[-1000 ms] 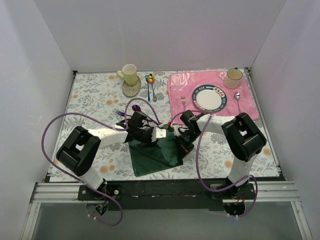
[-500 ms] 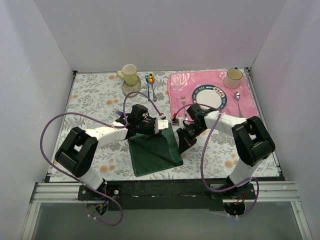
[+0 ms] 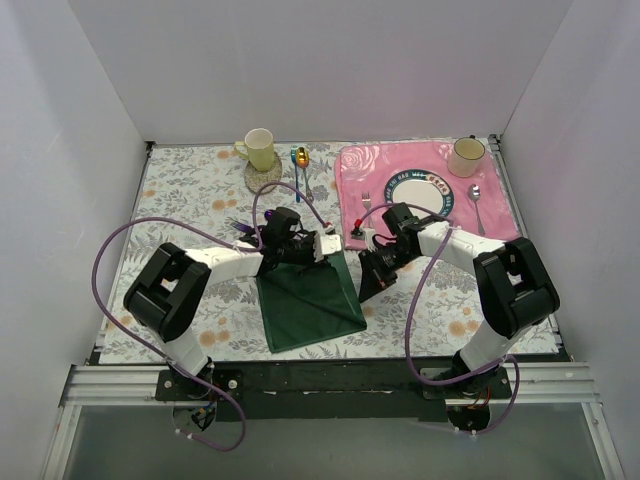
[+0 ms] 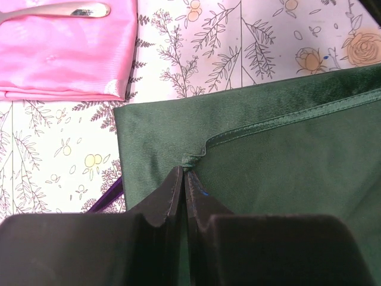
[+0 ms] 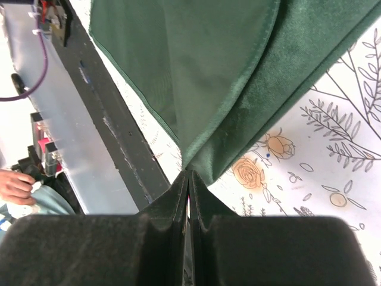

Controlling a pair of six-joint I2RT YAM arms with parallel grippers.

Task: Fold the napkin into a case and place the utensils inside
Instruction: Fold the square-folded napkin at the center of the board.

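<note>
The dark green napkin (image 3: 310,300) lies partly folded on the floral tablecloth in front of both arms. My left gripper (image 3: 328,250) is shut on a bunched bit of the napkin's hem (image 4: 188,161) near its far edge. At the napkin's right edge my right gripper (image 3: 368,292) points toward the near rail, shut on nothing above a corner of the napkin (image 5: 208,71). The purple utensils (image 3: 240,229) lie beside the left forearm; one purple handle (image 4: 106,201) shows by the napkin's edge.
The pink placemat (image 3: 500,215) at the back right carries a plate (image 3: 418,195), a silver fork (image 3: 366,205), a silver spoon (image 3: 476,200) and a cup (image 3: 466,155). A yellow cup (image 3: 260,150) and blue and gold spoons (image 3: 300,165) stand at the back. The black rail (image 5: 113,125) borders the near edge.
Both grippers have moved away from the napkin's middle: the left toward the far side, the right slightly upward. The cloth now lies more spread out.
</note>
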